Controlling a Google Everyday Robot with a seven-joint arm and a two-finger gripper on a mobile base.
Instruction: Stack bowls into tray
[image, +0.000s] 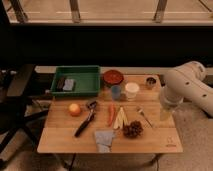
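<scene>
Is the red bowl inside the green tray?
Out: bowl stands on the table beside the tray; the gripper is at table's right edge.

A pale wooden table (60, 137) carries a green tray (74, 93) at its far left, with a red-orange bowl (113, 77) just right of it. A blue cup (116, 92), a white cup (132, 90) and a small metal cup (150, 82) stand near the bowl. Nearer lie an orange fruit (74, 109), a black-handled tool (86, 121), a red pepper (111, 114), yellow strips (121, 118), a fork (144, 117), a brown cluster (133, 129) and a grey cloth (104, 140). The gripper (166, 114) hangs over the table's right edge
</scene>
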